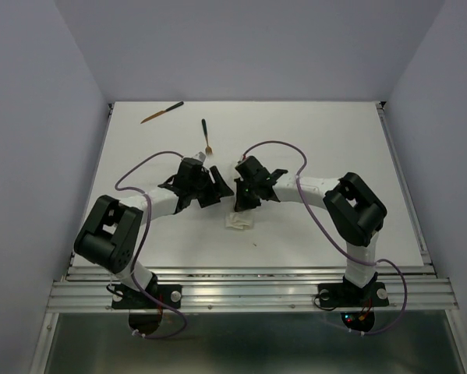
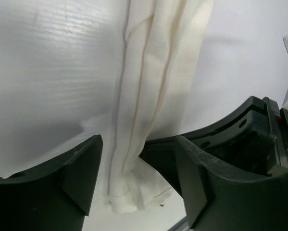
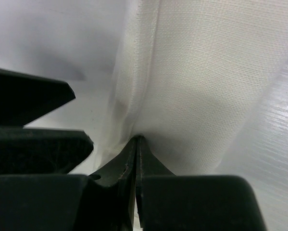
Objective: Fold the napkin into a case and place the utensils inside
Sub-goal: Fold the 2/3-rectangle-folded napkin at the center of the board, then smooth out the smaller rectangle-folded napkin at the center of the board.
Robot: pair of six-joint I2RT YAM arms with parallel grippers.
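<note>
White table [image 1: 334,140] and plain grey walls [image 1: 241,47] surround the work.

The left gripper [image 2: 139,159] has its two fingers [image 2: 81,168] wide apart. They grip nothing. The napkin [image 2: 153,72] runs between them as a long thin strip with soft folds, and its near end lies bunched up just under them. The right gripper [image 3: 136,142] is pinched tight on a fold of the napkin, right at the tips (the cloth puckers where the tips meet). From above, both arms lean in over the middle of the table and hide most of the cloth; only a small white bit peeks out below them. Two utensils lie farther back, well apart from the napkin: a fork [image 1: 206,137] just past the left gripper, and a second piece [image 1: 161,114] near the back left corner.

I think the folding is partly done, since the strip is narrow but its end is messy. To do this step well, the right gripper should hold firm. The left gripper should come down on the loose end and grab all the layers at once. Then both should pull gently so the edges line up. One end should be left open for the utensils.
</note>
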